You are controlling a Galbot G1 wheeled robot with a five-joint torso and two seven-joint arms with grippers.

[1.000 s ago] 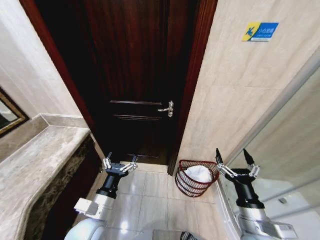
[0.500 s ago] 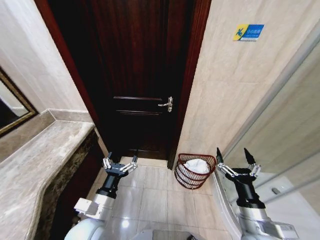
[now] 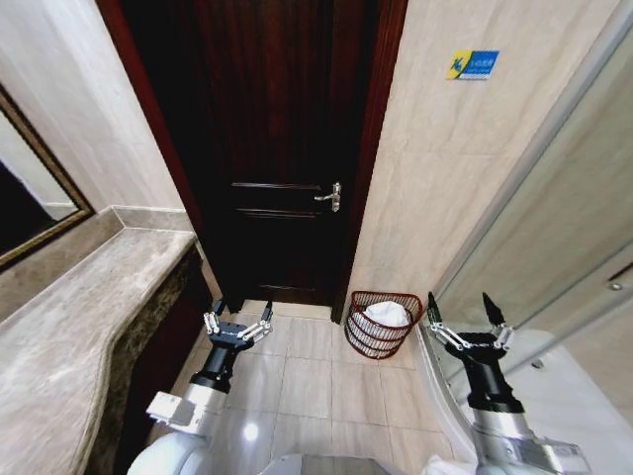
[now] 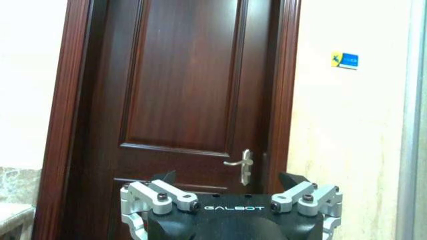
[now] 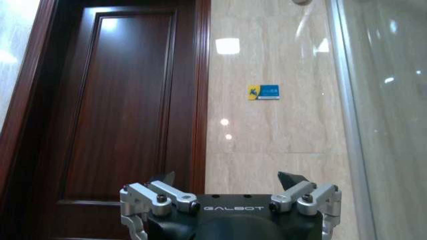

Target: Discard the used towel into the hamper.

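1. A stone counter [image 3: 69, 327] fills the nine o'clock side of the head view. Its curved front edge runs toward the door, and a framed mirror [image 3: 40, 198] hangs on the wall above it.
2. The left gripper [image 3: 237, 325] hangs low at about seven o'clock, above the tiled floor [image 3: 307, 381] and just beside the counter's dark front. Its jaws are spread wide and hold nothing.
3. A dark wooden door [image 3: 277, 148] stands shut at twelve o'clock, its metal handle [image 3: 330, 197] near the right-hand frame. The left wrist view faces this door and handle.
4. A strip of pale floor lies open between the two arms, running up to the door's threshold.
5. The hamper [image 3: 381, 325] stands on the floor at about five o'clock, in the corner beside the door frame and near the tiled wall [image 3: 445, 178]. The towel [image 3: 387, 315], white and bunched, lies inside it.
6. The right gripper [image 3: 462, 322] hangs just past the hamper, beside a glass panel [image 3: 574, 247]. Its jaws are wide apart and empty.
7. A small blue and yellow sign [image 3: 471, 64] sits high on the wall at one o'clock.
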